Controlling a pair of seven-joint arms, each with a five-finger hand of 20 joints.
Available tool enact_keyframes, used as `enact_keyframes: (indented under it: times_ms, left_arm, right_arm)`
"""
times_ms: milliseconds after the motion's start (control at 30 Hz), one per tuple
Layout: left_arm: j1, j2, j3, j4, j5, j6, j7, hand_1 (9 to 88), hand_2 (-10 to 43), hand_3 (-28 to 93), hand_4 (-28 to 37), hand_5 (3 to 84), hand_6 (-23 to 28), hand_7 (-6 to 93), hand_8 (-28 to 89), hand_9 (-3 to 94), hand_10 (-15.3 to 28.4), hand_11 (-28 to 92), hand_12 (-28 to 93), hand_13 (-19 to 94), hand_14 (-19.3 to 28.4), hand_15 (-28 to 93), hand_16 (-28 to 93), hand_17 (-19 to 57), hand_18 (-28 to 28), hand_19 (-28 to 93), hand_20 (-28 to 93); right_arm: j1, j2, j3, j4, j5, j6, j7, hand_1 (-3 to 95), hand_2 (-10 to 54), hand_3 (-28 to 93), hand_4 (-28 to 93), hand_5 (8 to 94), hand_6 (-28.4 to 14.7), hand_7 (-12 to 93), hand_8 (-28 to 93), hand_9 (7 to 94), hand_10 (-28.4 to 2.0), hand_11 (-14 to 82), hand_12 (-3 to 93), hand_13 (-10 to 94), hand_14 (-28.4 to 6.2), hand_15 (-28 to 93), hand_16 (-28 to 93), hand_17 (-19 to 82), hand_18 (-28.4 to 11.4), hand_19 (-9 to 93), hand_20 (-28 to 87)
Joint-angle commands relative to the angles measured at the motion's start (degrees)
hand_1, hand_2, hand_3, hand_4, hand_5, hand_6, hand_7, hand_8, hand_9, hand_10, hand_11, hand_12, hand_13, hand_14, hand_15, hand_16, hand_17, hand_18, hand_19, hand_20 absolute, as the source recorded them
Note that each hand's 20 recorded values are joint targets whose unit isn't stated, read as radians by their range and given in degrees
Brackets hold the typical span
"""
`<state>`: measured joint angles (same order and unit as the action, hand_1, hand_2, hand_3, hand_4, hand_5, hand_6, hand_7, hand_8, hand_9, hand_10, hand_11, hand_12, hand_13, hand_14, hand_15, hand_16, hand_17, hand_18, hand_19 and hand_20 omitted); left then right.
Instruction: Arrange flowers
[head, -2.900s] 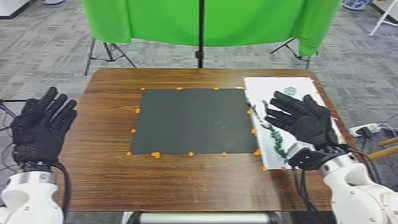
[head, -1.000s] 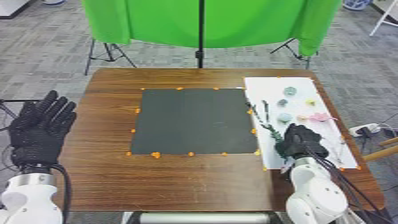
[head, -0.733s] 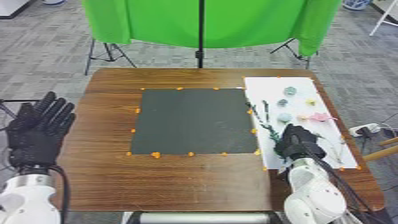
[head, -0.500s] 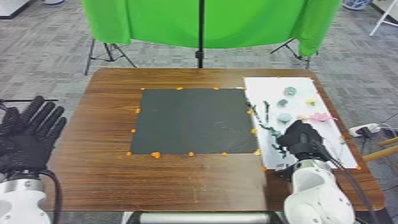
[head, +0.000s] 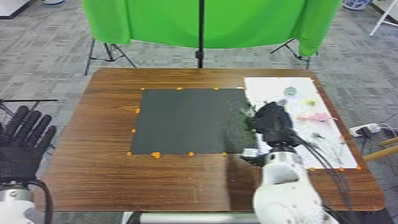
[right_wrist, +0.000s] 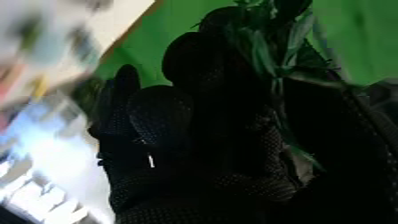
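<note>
Seemingly right hand (head: 273, 121) curled round sprig (right_wrist: 262, 54) | left hand (head: 19, 162) splayed | mat (head: 187, 120) edge part-hidden | pink flower (head: 317, 117) nearby

OK so, going off the right hand (head: 272, 121): there's a leafy stem (right_wrist: 281, 100) in it, the mat (head: 182, 122) is to its left, and the sheet (head: 311, 156) runs under it and off to its right. Both lie on the table (head: 98, 185). One flower (head: 316, 117) sits on the sheet right of the hand, and a second bloom (head: 290, 91) is farther ahead. The curtain (head: 151, 22) hangs way past it, behind the table. Left hand (head: 19, 155)'s well apart, off the table's left edge.
</note>
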<state>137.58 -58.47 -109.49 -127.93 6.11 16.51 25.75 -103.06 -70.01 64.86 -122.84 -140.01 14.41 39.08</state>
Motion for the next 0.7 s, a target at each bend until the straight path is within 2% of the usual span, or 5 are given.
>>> enact_keyframes:
  times_ms: [33,433,467,533,700]
  left_arm:
    - [-0.5,0.53,1.52,0.73,1.21,-1.45,-0.68,24.3,13.5,72,-28.3,41.6,8.0,9.4,-10,36.1,13.7,15,9,29,13.3,18,-2,-6.5,13.4,30,10]
    - [-1.8,2.53,2.94,1.07,1.15,-0.98,-0.66,24.4,13.4,72,-28.3,41.5,7.9,9.4,-10,36.1,13.6,15,9,29,13.1,17,-2,-6.4,13.4,29,11]
    - [-2.3,2.65,3.38,1.22,1.17,-0.66,-1.52,24.4,13.3,72,-28.3,41.5,7.9,9.4,-10,36.1,13.5,15,9,29,13.1,17,-2,-6.4,13.4,29,11]
    - [-3.1,3.06,4.35,1.64,1.18,-1.06,-1.50,24.4,13.3,72,-28.3,41.5,7.9,9.4,-10,36.2,13.6,15,9,29,13.1,17,-2,-6.4,13.4,29,11]
    - [-4.5,3.92,5.31,2.04,1.40,-0.05,-3.52,24.5,13.2,72,-28.3,41.6,7.8,9.5,-10,36.3,13.6,15,9,29,13.1,17,-2,-6.3,13.4,29,11]
  right_arm:
    - [10.5,-8.1,-8.0,7.5,1.9,-3.7,-1.6,49.4,-9.5,78,-15,83.2,-3.9,31,22,81.0,-14.4,36.9,51.0,68,-16.0,76,34,32,-27.8,83,41]
    - [20.3,-14.1,-18.3,20.2,4.4,-5.3,2.1,49.8,-9.5,79,-17,82.1,-4.6,32,21,80.4,-14.7,37.9,50.8,69,-16.5,76,33,33,-28.3,84,40]
    - [20.0,-14.5,-18.3,21.0,3.9,-5.9,2.3,49.7,-9.5,80,-17,81.6,-4.8,33,20,80.2,-14.7,37.7,50.5,69,-16.3,76,33,33,-28.3,85,39]
    - [20.8,-15.0,-19.2,22.8,2.6,-6.0,2.3,49.5,-9.5,80,-17,81.0,-4.9,34,20,80.1,-14.7,37.7,50.5,69,-16.2,76,33,33,-28.3,85,39]
    - [20.2,-18.3,-18.9,25.9,1.1,-6.4,3.9,49.4,-9.5,79,-18,79.9,-4.5,36,19,79.7,-14.8,38.2,49.8,69,-16.2,77,32,33,-28.4,85,39]
